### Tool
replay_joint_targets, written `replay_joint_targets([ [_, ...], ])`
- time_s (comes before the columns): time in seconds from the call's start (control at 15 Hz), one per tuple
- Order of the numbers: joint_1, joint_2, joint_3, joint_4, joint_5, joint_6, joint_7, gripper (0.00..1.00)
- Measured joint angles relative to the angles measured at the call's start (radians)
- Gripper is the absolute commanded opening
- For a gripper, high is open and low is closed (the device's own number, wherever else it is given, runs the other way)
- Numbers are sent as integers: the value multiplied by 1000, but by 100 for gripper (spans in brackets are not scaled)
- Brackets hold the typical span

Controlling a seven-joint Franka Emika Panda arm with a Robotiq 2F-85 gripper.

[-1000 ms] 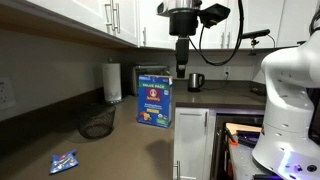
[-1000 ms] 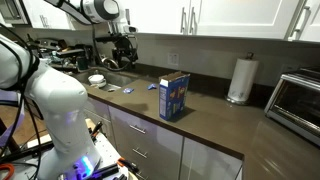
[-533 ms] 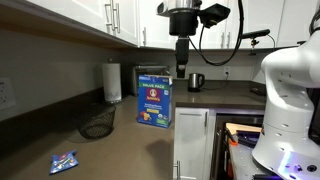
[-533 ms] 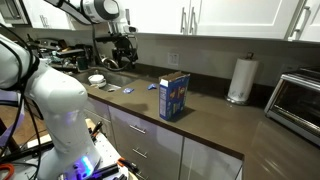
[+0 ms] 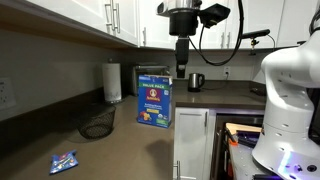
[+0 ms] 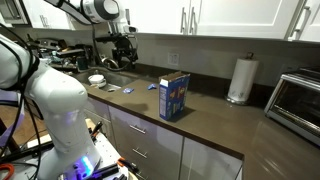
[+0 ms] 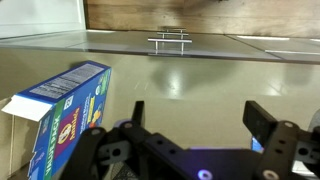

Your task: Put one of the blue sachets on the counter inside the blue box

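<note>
The sachet (image 5: 64, 160) lies flat on the counter (image 5: 120, 150), well apart from the box (image 5: 153, 100). Your gripper (image 5: 181, 68) hangs high near the box, jaws spread and empty. A packet this flat may slide out of your pinch. Brush the tall box and it may topple.

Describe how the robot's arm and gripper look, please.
The arm has smooth, rounded white shells with darker joint rings. The gripper is black, with two angular fingers and a small blue light on its body. Black cables loop from the wrist.
</note>
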Motion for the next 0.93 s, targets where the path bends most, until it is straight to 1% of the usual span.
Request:
replay_joint_targets([
  [0.33,1,2,0,1,0,3,0,100],
  [0.47,8,22,6,6,0,40,0,100],
  [0.67,37,104,22,29,0,137,0,100],
  [0.93,68,270,40,102,3,282,1,100],
])
